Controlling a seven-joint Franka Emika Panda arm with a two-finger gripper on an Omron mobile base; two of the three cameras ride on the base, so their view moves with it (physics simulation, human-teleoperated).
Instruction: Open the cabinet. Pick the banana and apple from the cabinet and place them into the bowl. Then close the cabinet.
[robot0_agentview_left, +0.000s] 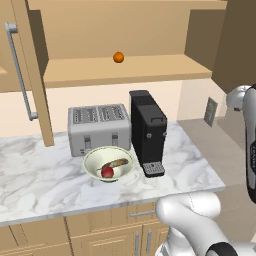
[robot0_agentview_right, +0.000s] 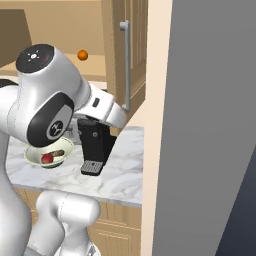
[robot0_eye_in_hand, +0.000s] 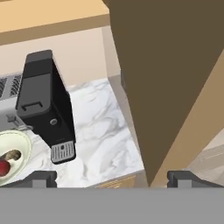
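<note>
The cabinet (robot0_agentview_left: 125, 69) stands open, its left door (robot0_agentview_left: 15, 45) swung out with a long silver handle. In the pale bowl (robot0_agentview_left: 108, 163) on the marble counter lie the red apple (robot0_agentview_left: 107, 172) and the brownish banana (robot0_agentview_left: 116, 163). The bowl (robot0_agentview_right: 49, 152) shows again with the apple (robot0_agentview_right: 47, 158) and the banana (robot0_agentview_right: 58, 153). My gripper (robot0_eye_in_hand: 113, 179) is open and holds nothing. It hangs close to the cabinet's right door (robot0_eye_in_hand: 175, 65), whose lower corner sits between the fingertips. That door (robot0_agentview_right: 135, 40) carries a silver bar handle (robot0_agentview_right: 125, 65).
An orange ball (robot0_agentview_left: 118, 57) rests on the cabinet shelf. A silver toaster (robot0_agentview_left: 98, 128) stands right behind the bowl, and a black coffee machine (robot0_agentview_left: 147, 132) to the bowl's right. A tall grey wall (robot0_agentview_right: 210, 125) rises to the right of the counter. Low drawers (robot0_agentview_left: 100, 230) run under the counter.
</note>
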